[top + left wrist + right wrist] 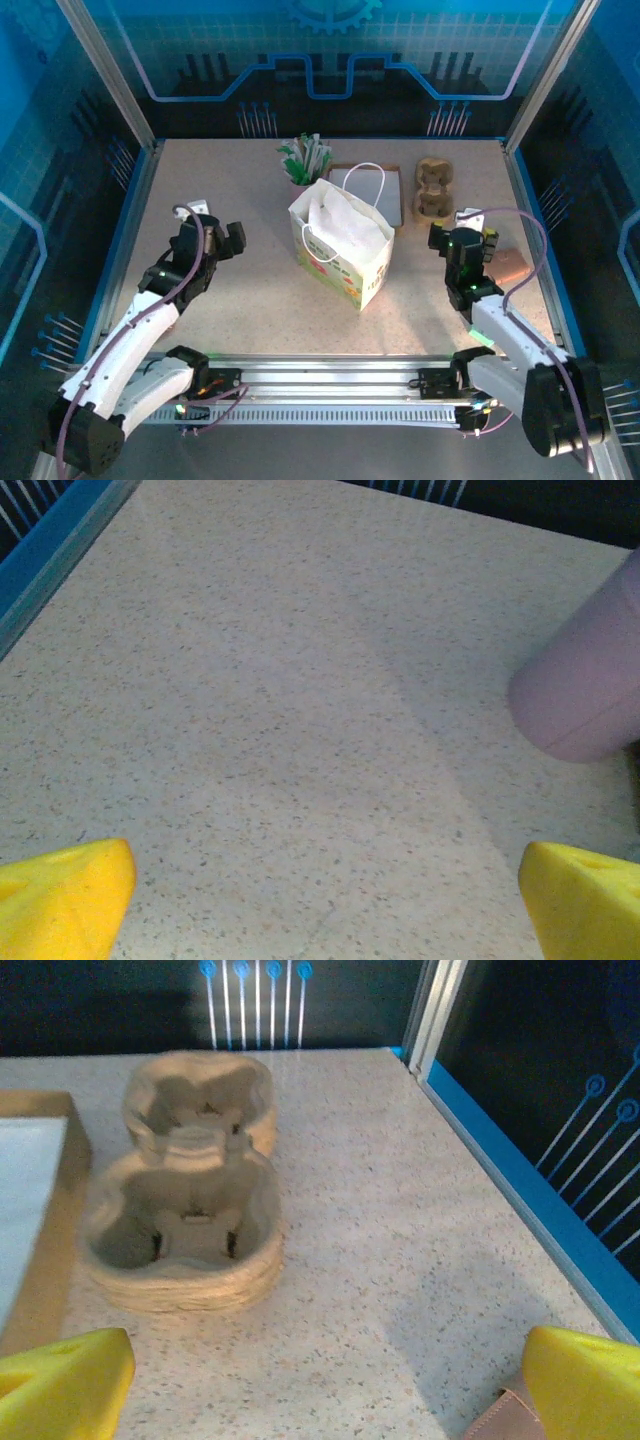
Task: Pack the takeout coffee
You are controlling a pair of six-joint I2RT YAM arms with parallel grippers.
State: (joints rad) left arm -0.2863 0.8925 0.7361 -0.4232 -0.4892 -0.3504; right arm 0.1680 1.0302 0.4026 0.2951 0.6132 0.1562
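The left gripper [222, 240] hangs over the left side of the table [250, 300]. Its yellow fingers [60, 895] are spread wide above bare surface and grip nothing. The pink plant pot [585, 685] stands ahead of it, toward the far edge. The right gripper [460, 235] hovers near the right edge, likewise released and empty. It faces the cardboard cup carrier [185, 1210] by the far right corner, just beside a tray [40, 1200]. A white paper bag [345, 250] stands upright mid-table. Where the takeout coffee is, I cannot tell.
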